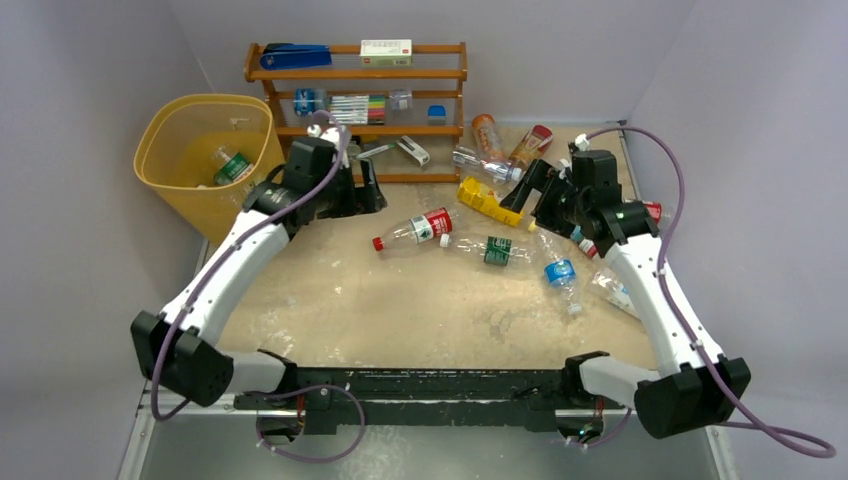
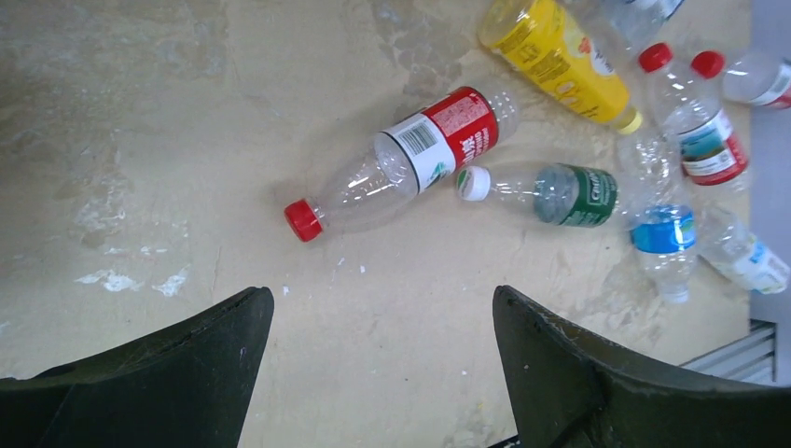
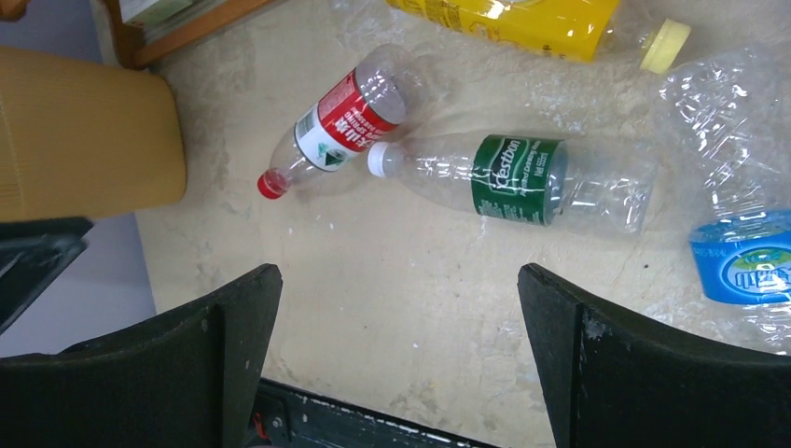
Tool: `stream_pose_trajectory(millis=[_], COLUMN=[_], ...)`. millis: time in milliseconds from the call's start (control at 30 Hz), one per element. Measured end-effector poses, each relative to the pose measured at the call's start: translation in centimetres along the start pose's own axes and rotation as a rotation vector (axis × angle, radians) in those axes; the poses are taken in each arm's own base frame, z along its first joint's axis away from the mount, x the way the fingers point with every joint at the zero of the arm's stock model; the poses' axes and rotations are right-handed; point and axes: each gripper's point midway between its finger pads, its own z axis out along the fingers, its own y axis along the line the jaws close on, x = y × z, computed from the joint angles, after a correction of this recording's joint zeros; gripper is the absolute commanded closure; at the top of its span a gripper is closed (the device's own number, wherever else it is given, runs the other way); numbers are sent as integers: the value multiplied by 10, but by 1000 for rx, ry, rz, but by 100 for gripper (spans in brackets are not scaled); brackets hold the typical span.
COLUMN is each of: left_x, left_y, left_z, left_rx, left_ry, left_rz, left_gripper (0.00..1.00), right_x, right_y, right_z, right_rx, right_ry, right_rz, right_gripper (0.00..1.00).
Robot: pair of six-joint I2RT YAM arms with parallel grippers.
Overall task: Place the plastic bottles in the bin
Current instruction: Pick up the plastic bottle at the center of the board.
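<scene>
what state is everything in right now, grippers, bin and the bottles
left gripper, open, empty
right gripper, open, empty
bin, upright, one bottle inside
binned bottle, lying inside the bin
red-label bottle, on its side, red cap on
green-label bottle, on its side, white cap on
blue-label bottle, crumpled, on its side
yellow bottle, on its side, cap on

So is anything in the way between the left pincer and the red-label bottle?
Nothing visible. Only bare table lies between the open left pincer and the red-label bottle.
</scene>
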Motion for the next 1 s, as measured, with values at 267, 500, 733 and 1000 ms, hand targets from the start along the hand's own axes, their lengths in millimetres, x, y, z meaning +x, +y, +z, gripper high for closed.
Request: stream_pose_trajectory(millis=[267, 500, 733, 1000], left_x=[27, 48, 74, 85], left_y=[15, 22, 18, 0], left_z=[62, 121, 159, 177], left_rx=[-76, -78, -10, 64], left_ry=[94, 183, 291, 318], left_rz=[122, 318, 469, 596], left_gripper=[12, 11, 11, 11], right_x=[43, 79, 101, 110], right_y=[-7, -17, -18, -13], right_z=[5, 18, 30, 47], right_rx=[-112, -173, -251, -320], right_ry=[53, 145, 200, 249], right_rz=[-5, -34, -59, -74], right_gripper=[0, 0, 0, 0])
